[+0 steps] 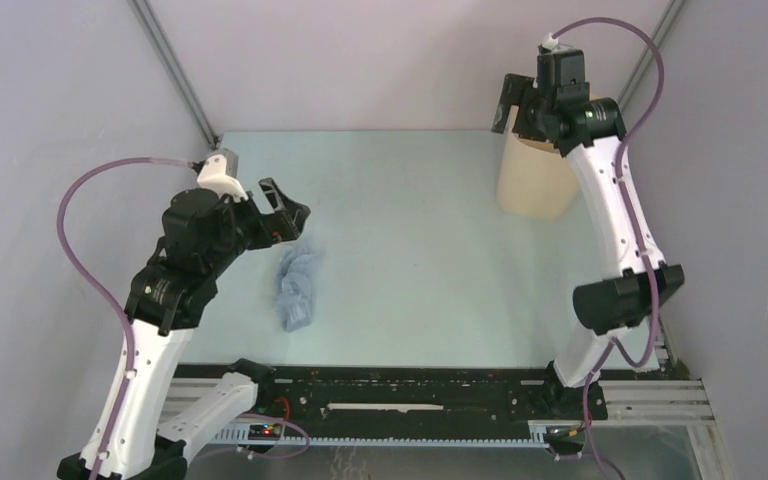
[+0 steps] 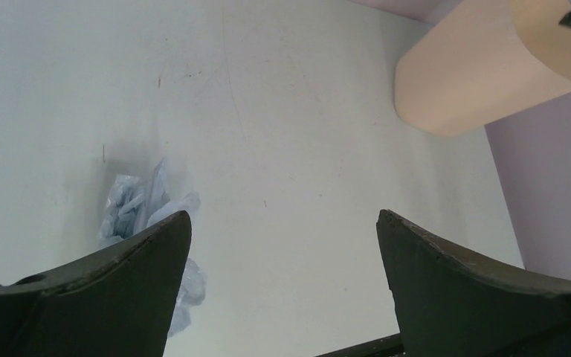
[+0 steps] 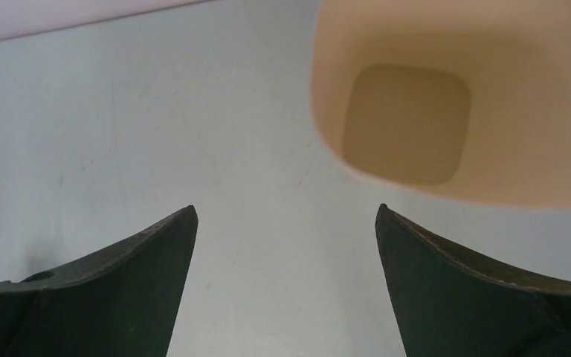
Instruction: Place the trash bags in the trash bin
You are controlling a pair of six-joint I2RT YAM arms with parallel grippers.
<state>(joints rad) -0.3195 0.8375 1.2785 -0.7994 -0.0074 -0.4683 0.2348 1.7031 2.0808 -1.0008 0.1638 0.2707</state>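
Nothing is binned yet. The bag (image 1: 298, 285) is lying crumpled near the table's (image 1: 420, 250) left edge. The bin (image 1: 535, 185) is standing empty at the far-right corner. The left gripper (image 1: 285, 205) and right gripper (image 1: 512, 108) are gaping wide, holding nothing.

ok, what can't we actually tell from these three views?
Top view: trash bin mouth mostly hidden by the right arm.
Top view: trash bag crumpled, too small to count layers or find its opening.
Left wrist view: part of the bag sits behind the left hand's finger.
Right wrist view: bin's right side cut off by the frame edge; bag out of view.
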